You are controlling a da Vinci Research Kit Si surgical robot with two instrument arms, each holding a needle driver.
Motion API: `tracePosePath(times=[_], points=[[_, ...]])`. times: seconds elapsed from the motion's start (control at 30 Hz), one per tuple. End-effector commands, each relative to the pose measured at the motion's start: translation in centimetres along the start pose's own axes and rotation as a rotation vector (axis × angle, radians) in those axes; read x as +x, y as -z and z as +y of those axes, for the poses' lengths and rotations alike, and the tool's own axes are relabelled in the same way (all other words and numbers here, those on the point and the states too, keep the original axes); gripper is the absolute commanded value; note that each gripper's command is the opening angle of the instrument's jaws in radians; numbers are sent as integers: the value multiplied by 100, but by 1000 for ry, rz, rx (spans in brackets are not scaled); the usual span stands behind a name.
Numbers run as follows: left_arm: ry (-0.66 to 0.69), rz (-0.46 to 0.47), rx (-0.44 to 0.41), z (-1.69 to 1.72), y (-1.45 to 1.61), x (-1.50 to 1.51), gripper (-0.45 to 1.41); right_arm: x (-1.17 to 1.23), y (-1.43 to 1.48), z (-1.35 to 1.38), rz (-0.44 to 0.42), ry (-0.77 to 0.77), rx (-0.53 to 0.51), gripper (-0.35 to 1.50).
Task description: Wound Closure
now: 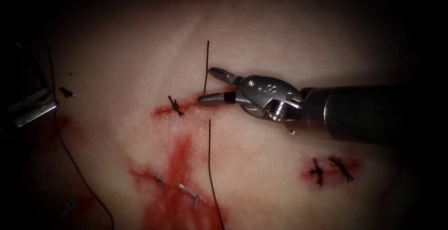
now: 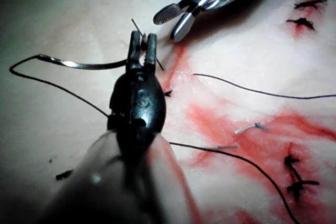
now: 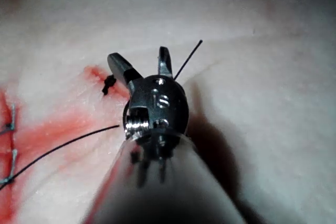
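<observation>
While its jaws stand apart beside the thread and grip nothing, the right tool hovers over the cut, a knot just beyond its tips. Farther left, the left tool clamps the needle far from its swaged end, clear of the tissue, probably parked safely.

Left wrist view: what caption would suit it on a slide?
Left tool grips the curved needle above the tissue; right tool open beside the cut.

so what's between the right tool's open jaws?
Nothing; in the endoscope view, the thread runs down just past the right tool's jaw tips, over the cut, right of the knot.
</observation>
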Motion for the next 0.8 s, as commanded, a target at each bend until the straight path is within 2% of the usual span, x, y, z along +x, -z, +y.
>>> tracePosePath(times=[0.03,0.13,0.33,0.67,0.7,0.8], points=[[0,2,-1,0,-7,-4,-45,-9,-18,17,42,-67,1,126],[0,2,-1,0,-7,-4,-45,-16,-28,37,63,-151,-3,128],[-1,2,-1,0,-8,-4,-45,-18,-57,38,77,-157,-32,125],[-1,1,0,1,-7,-4,-45,-26,-66,39,70,-146,-39,123],[-1,1,0,1,-7,-3,-45,-27,-66,40,72,-144,-45,128],[-1,3,-2,2,-7,-3,-45,-31,-63,45,69,-137,-61,128]])
